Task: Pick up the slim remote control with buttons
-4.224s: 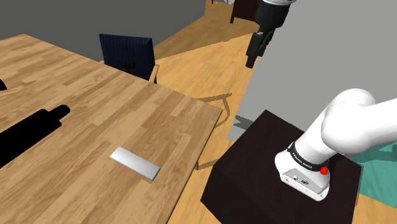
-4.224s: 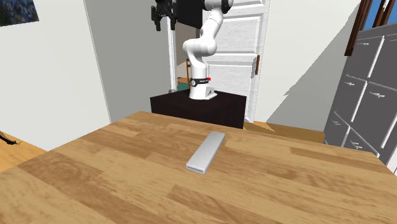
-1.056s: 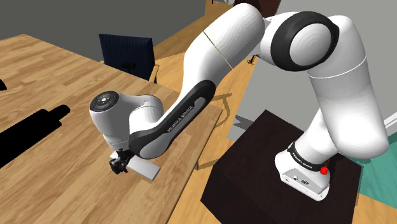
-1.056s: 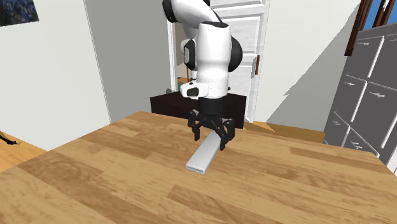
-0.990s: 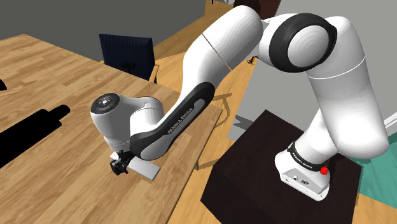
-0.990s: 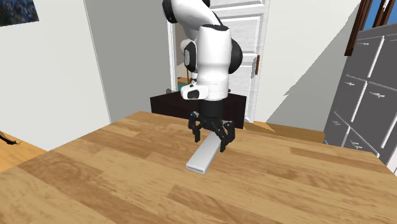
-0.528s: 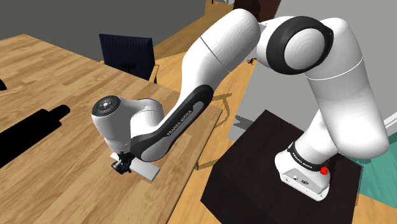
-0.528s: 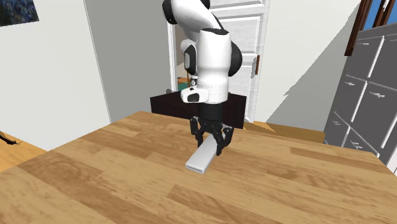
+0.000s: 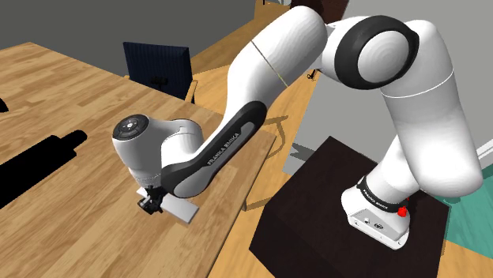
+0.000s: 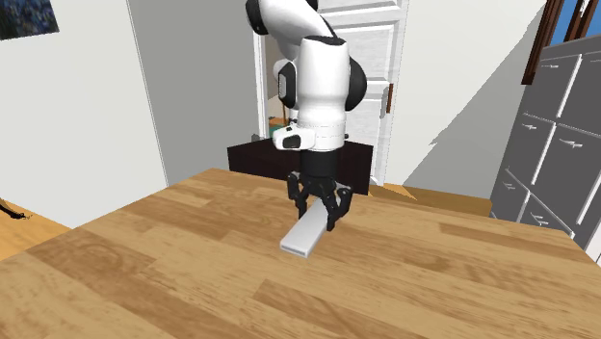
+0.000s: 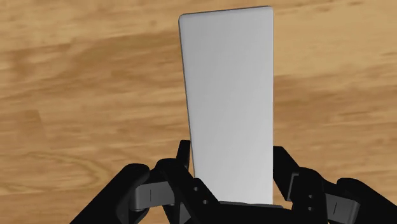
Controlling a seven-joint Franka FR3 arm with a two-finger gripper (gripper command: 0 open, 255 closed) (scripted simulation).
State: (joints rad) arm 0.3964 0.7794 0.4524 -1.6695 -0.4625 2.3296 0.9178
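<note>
Listing from the shoulder view's left.

1. Light-brown wood-grain tabletop point(image 9: 95, 103): carries everything below.
2. Long black rounded shape point(image 9: 39, 162): lies flat, well apart from the work. I cannot identify it.
3. Dark blue upright panel point(image 9: 158, 67): stands at the tabletop's far edge, probably a chair back. It plays no part in the task.
4. Slim, flat, plain light-grey rectangular remote point(image 9: 183, 211): sits near the tabletop edge closest to the stand, long faces level. No buttons are drawn on it.
5. Black jaws: pointed straight down over about the remote's middle, pinching it across its narrow width, one finger against each long edge. The wrist view shows both fingers touching the sides and the rest of the body reaching out beyond them. Gripping across the short dimension suits the fingers' limited spread. Holding near the middle rather than at an end leaves the free length less liable to droop or swivel once raised. Whether the remote is clear of the wood, I cannot tell.
6. White jointed arm point(image 9: 276, 55): arches high, then folds down so the hand meets the remote vertically.
7. Dark box stand point(image 9: 316, 205): set just off the tabletop's edge, within reach.

Stage judged: grasp made, lift pending.
</note>
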